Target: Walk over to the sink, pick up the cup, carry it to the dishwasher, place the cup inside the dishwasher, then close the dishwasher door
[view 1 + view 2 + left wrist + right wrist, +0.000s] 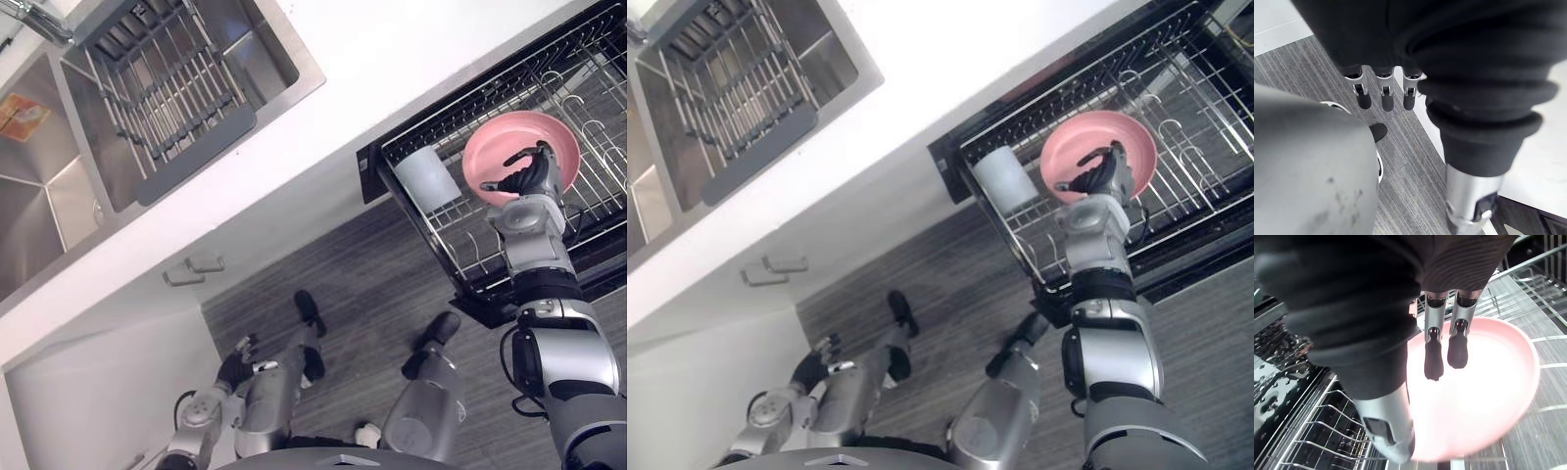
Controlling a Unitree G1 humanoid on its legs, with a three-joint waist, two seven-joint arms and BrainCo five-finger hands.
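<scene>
White countertop (392, 88), grey striped floor (367, 289) (wood-look planks), white cabinet front (98, 392) below

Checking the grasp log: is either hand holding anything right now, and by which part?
Nothing is held. The right hand is open over the pink plate; the left hand hangs open.

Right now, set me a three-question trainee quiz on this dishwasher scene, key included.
1. True or false: the cup sits in the dishwasher rack beside the pink plate.
2. Pick one: the right robot hand is A) closed round the cup, B) open above the pink plate, C) gripping the dishwasher rack.
3. Fill the gap: the left robot hand hangs low above the striped grey ____.
Key: 1 true; 2 B; 3 floor.
</scene>
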